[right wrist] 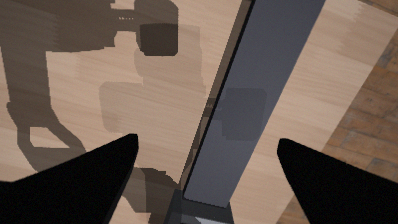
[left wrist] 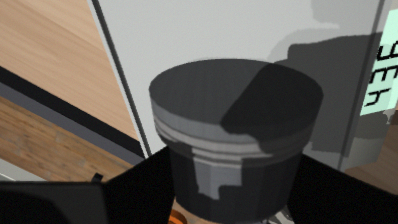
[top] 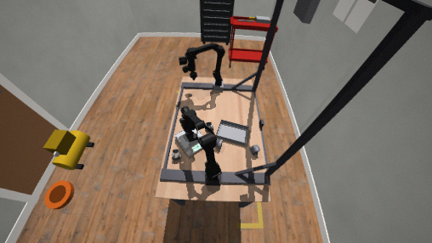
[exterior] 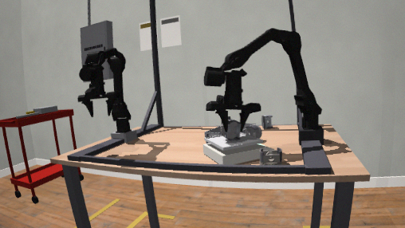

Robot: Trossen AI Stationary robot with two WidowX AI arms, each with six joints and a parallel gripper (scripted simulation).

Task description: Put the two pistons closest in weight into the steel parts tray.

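My left gripper point(exterior: 234, 128) point(left wrist: 226, 149) is open around a dark grey piston point(left wrist: 235, 100) that stands crown up on the scale point(exterior: 239, 155) point(left wrist: 200, 25); a finger is at each side. The scale's lit display is partly cut off in the left wrist view. My right gripper point(exterior: 101, 114) point(right wrist: 208, 143) is open and empty, high over the table's far end. The steel parts tray point(top: 233, 132) is empty. One piston point(top: 176, 155) point(exterior: 271, 157) is beside the scale, another point(top: 255, 149) point(exterior: 267, 121) beyond the tray near the frame. Two more point(top: 209, 126) point(top: 218, 144) are between scale and tray, outside the tray.
A dark frame point(top: 216, 178) point(exterior: 191, 167) runs around the wooden table, with uprights on one long side. The left arm arches over the table and partly hides the scale in the top view. A red cart point(top: 248, 55) point(exterior: 36, 180) stands off the table's far end.
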